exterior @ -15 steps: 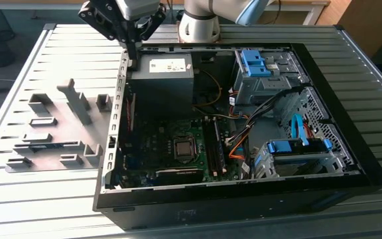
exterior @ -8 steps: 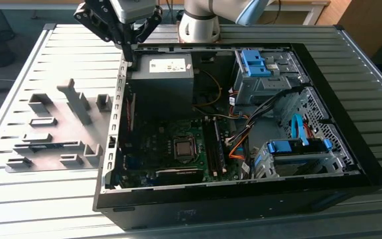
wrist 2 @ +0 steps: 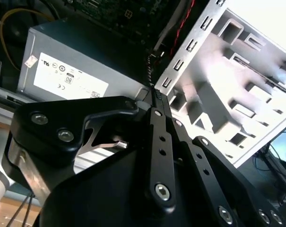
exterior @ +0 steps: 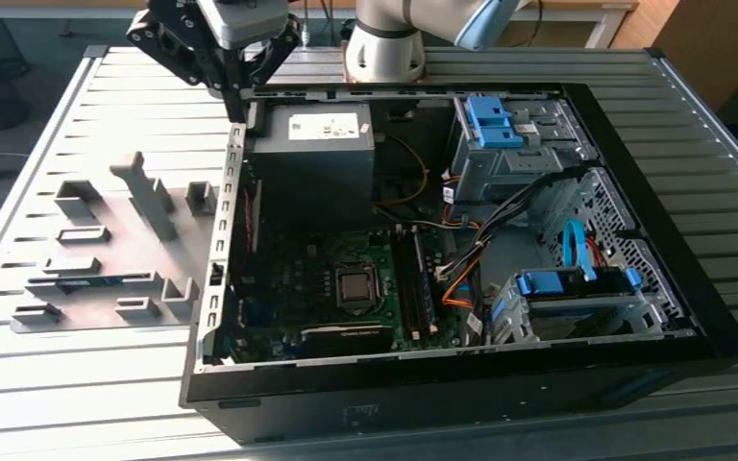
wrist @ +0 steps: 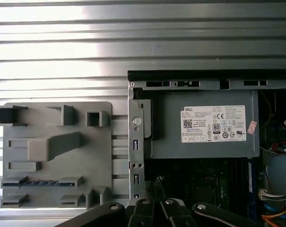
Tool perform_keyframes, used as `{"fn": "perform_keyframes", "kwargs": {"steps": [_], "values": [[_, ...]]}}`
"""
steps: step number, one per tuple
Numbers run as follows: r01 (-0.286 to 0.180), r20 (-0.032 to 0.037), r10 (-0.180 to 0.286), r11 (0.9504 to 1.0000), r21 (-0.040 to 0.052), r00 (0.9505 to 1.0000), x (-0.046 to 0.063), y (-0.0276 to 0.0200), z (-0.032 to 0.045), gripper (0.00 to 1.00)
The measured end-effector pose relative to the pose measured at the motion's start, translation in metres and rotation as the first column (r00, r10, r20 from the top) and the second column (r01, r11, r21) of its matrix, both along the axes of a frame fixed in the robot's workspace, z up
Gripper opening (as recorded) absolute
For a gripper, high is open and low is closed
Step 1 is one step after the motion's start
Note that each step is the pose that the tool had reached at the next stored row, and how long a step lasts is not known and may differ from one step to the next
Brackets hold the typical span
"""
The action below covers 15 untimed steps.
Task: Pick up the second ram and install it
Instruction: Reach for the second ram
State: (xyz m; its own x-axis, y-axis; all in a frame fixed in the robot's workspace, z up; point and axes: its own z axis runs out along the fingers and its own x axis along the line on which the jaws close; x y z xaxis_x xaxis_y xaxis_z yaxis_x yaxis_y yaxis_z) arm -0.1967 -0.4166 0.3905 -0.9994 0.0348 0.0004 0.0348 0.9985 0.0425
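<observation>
Green-blue second ram (wrist: 39, 182) lies in the grey holder (wrist: 98, 161), well apart from the claw (exterior: 239, 94), seemingly closed and empty.

One open computer case (exterior: 472, 389) sits on the tabletop (exterior: 74, 403), holding one power supply (exterior: 311, 144) and two blue drive latches (exterior: 491, 117), at 1 and 4 o'clock. At its 9 o'clock, one grey fixture plate (exterior: 87, 315) carries one ram stick (wrist: 39, 182).
</observation>
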Motion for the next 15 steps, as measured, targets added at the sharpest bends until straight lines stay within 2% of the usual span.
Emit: {"fn": "perform_keyframes", "kwargs": {"steps": [5,15], "values": [[-0.008,0.0000,0.008,1.0000,0.0000,1.0000,-0.013,-0.0043,-0.0007,0.11],[-0.010,0.0000,0.010,0.9999,0.0000,0.9999,-0.057,-0.0080,-0.0013,0.11]]}}
